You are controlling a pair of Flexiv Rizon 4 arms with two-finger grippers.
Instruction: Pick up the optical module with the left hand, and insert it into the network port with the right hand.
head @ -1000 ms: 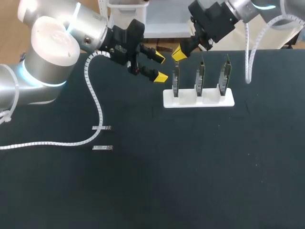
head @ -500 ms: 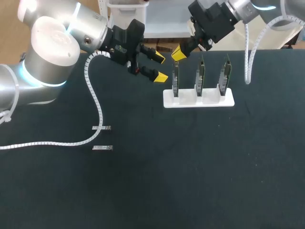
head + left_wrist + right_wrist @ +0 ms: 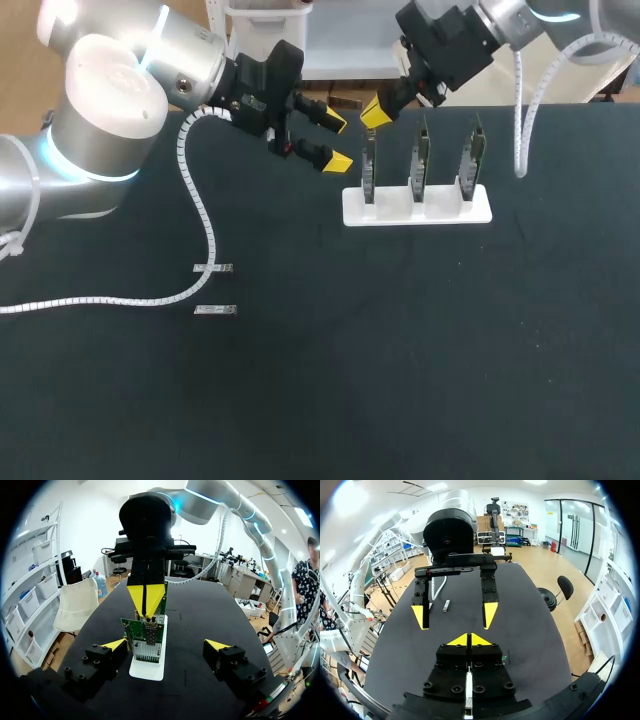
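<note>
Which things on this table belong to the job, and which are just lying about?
Job: optical modules, circuit boards in the white stand, left gripper, right gripper.
Lying about: only the left arm's cable conduit, trailing over the table.

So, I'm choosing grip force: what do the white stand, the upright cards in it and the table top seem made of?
White stand: probably plastic, smooth and matte, evenly white. Upright cards: circuit board, green laminate carrying metal parts. Table top: black and matte, cloth or mat; the look leaves that open.
</note>
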